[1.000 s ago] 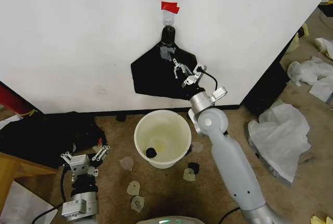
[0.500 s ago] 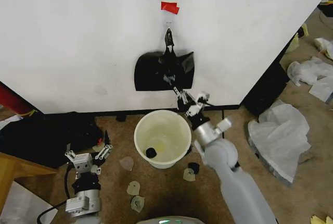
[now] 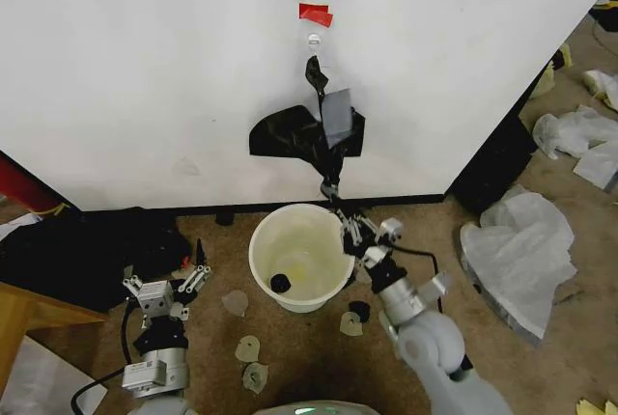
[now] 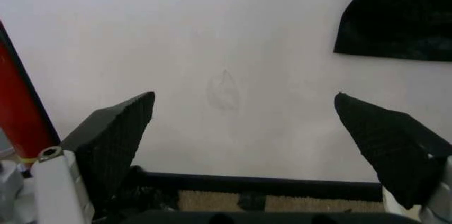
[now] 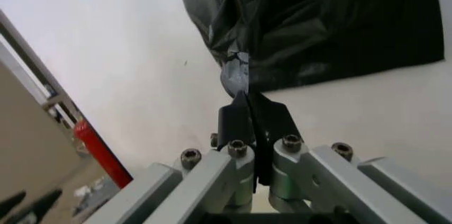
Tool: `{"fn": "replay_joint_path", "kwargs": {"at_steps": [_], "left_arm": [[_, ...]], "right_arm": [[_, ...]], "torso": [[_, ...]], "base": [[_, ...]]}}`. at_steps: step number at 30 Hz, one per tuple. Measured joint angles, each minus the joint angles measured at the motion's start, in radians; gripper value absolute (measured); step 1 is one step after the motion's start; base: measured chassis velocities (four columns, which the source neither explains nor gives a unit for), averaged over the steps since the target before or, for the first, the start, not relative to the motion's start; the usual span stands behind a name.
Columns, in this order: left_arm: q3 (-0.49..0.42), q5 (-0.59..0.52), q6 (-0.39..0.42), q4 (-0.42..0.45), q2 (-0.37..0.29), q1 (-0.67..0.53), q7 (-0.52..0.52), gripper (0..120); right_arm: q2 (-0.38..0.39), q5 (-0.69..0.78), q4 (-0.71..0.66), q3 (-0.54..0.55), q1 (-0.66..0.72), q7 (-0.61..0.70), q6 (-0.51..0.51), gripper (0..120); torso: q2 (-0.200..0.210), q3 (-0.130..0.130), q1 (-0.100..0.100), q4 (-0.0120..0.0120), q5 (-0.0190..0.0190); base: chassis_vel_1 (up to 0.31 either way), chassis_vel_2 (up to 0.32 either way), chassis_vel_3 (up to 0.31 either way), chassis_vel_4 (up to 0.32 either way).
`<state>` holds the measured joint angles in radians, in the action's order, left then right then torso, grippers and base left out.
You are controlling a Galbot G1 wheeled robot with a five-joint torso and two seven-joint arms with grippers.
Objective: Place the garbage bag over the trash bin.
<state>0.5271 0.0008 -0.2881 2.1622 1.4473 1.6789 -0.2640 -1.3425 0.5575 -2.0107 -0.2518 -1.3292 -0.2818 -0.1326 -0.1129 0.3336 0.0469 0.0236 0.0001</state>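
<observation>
Black garbage bag (image 3: 311,135) hanging on wall above trash bin (image 3: 301,255); thin, limp, probably slippery. Right gripper (image 3: 340,214) clenched on stretched lower corner, above bin rim; left gripper (image 3: 164,278) spread, idle, beside bin.

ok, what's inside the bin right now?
The trash bin holds one small dark object on its pale bottom. No bag inside; the garbage bag hangs on the wall above.

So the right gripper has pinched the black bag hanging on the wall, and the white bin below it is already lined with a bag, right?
Not lined: the head view shows the bin bare inside. The right gripper is indeed shut on the bag.
</observation>
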Motion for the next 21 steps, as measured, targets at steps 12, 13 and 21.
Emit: {"fn": "replay_joint_path", "kwargs": {"at_steps": [12,13,21], "left_arm": [[0.000,-0.015,-0.001,-0.014,-0.005,-0.018,-0.001,100],[-0.001,-0.015,-0.001,-0.015,-0.005,-0.020,-0.001,100],[0.003,-0.022,0.000,-0.019,-0.008,-0.024,-0.001,100]], "right_arm": [[-0.040,-0.162,0.023,-0.011,-0.149,-0.017,-0.119,0],[-0.044,-0.180,0.023,-0.011,-0.165,-0.018,-0.137,0],[-0.061,-0.252,0.032,-0.024,-0.282,-0.069,-0.270,0]], "torso": [[0.000,0.000,0.000,0.0000,-0.0001],[0.000,0.000,0.000,0.0000,-0.0001],[0.000,0.000,0.000,0.0002,-0.0001]], "base": [[0.000,0.000,0.000,0.000],[0.000,0.000,0.000,0.000],[0.000,0.000,0.000,0.000]]}}
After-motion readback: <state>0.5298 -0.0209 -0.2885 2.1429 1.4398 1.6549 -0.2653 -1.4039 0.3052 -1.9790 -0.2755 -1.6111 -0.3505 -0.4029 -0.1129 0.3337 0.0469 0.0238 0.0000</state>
